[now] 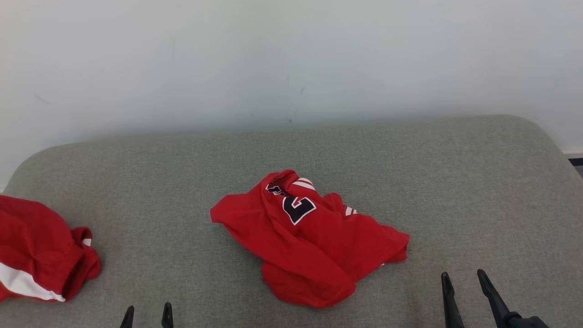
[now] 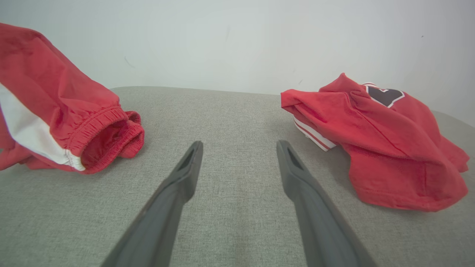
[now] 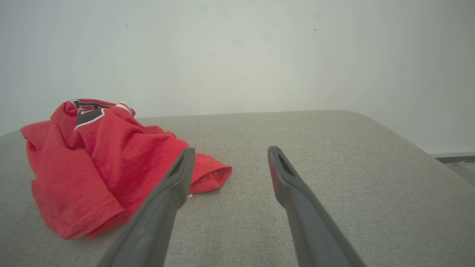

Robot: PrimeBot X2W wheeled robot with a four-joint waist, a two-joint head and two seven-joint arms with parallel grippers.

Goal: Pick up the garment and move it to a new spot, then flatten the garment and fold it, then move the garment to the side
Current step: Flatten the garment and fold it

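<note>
red white-striped garment, possibly shorts, at left edge of grey cushioned surface; white wall behind.

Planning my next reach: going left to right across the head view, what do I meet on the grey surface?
Left to right: red garment with a white stripe → left gripper → red jersey with a black number → right gripper.

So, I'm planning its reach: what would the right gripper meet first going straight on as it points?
Probably bare grey cushion, then the wall; the right gripper aims just right of the red jersey, depth unclear.
</note>
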